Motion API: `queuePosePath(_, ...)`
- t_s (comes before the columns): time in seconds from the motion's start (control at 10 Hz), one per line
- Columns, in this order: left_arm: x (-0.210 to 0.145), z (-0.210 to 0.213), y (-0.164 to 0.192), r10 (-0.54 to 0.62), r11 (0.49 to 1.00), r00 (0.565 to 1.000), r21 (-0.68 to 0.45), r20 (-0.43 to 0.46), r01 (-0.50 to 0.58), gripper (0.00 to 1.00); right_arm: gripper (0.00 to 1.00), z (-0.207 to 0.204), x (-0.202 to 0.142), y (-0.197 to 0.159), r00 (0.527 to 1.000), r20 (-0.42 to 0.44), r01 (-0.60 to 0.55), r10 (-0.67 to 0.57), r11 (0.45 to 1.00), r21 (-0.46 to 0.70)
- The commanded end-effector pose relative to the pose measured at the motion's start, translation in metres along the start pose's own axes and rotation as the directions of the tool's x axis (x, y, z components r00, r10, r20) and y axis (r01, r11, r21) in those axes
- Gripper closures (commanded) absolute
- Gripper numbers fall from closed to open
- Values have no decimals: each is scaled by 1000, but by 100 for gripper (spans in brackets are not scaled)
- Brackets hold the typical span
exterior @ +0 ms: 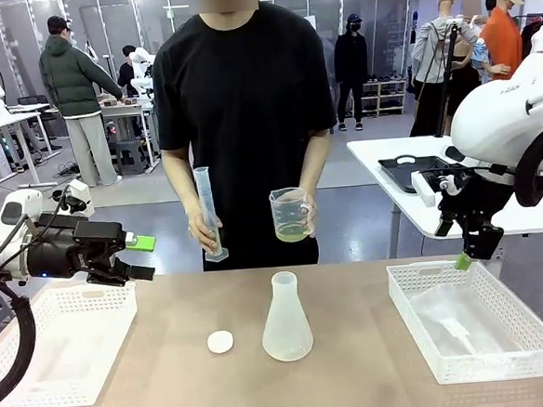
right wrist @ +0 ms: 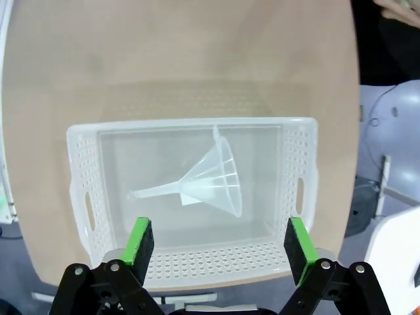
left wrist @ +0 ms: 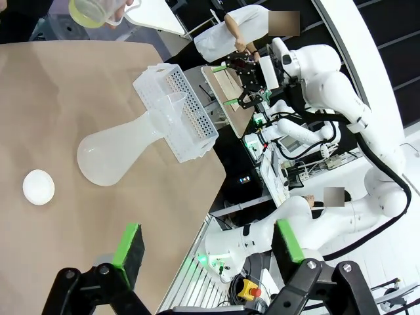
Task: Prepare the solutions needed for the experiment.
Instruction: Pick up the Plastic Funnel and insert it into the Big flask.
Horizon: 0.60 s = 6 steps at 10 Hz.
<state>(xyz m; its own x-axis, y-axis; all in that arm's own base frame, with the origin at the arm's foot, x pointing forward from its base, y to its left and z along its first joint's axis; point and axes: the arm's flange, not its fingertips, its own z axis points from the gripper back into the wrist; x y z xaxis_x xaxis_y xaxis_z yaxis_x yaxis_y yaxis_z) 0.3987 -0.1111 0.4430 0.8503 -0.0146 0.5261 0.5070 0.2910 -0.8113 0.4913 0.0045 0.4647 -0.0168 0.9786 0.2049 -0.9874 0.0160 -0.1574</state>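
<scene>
Left of the conical flask (exterior: 286,319), my left hand (exterior: 143,257) hovers above the table (exterior: 359,393), lying level with its fingers pointing toward the flask and its green pads spread wide with nothing between them. Right of the flask, my right hand (exterior: 464,261) hangs from a bent wrist and points straight down, its fingers equally wide apart and empty.

Under my left hand sits a white basket (exterior: 76,338). Under my right hand sits another white basket (right wrist: 197,123), with a clear funnel (right wrist: 220,177) lying on its side inside. A small white round cap (exterior: 221,341) lies on the table just left of the flask, and nothing stands between either hand and the flask.

Beyond the flask, a person holds a tall graduated cylinder (exterior: 207,208) upright in one hand (exterior: 202,234) and a translucent beaker (exterior: 290,214) in the other hand (exterior: 303,222). The solution (exterior: 292,230) is a shallow, clear, pale yellow-green layer at the bottom of that beaker, above the table and behind the flask. The flask itself looks cloudy white; I cannot tell whether it holds any liquid.
</scene>
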Motion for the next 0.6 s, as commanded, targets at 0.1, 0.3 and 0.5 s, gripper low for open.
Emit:
queuePosePath(0.1, 2, -2, -2, 14, 1000, 1000, -21, 15, -13, 0, 0, -15, -16, -31, 994, -30, -97, 101, 987, 127)
queuePosePath(0.3, 2, -2, -2, 14, 1000, 1000, -21, 15, -13, 0, 0, -34, -20, -43, 995, -27, -92, 98, 978, 189)
queuePosePath(0.5, 2, -2, -2, 14, 1000, 1000, -21, 15, -13, 0, 0, -53, -23, -48, 995, -14, -91, 97, 966, 241)
